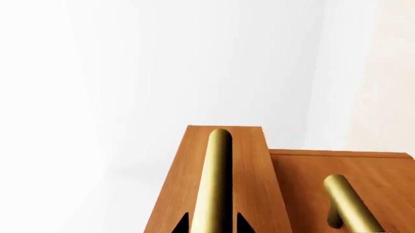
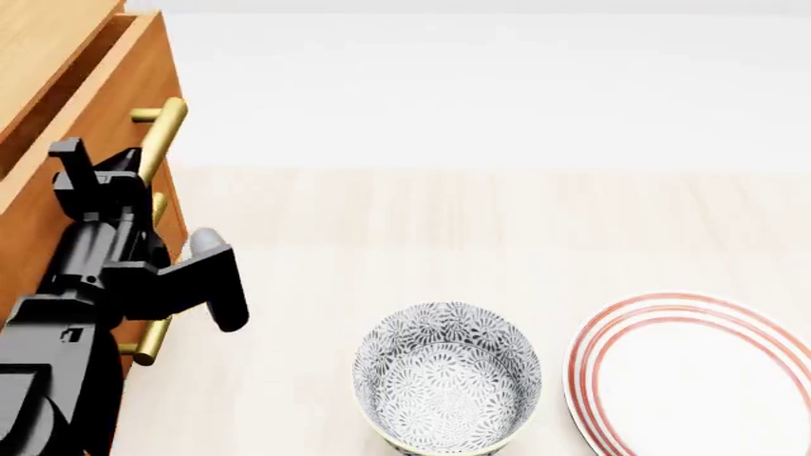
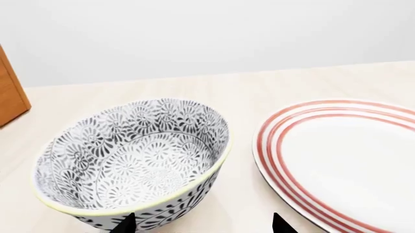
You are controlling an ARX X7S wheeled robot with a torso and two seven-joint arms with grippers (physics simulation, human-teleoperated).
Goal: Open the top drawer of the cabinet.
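One brass handle fills the lower centre of the left wrist view, the left gripper clenched around it. The top drawer juts out from the cabinet, upper left in head view. Rigid, smooth bar, likely slippery; take it mid-length.
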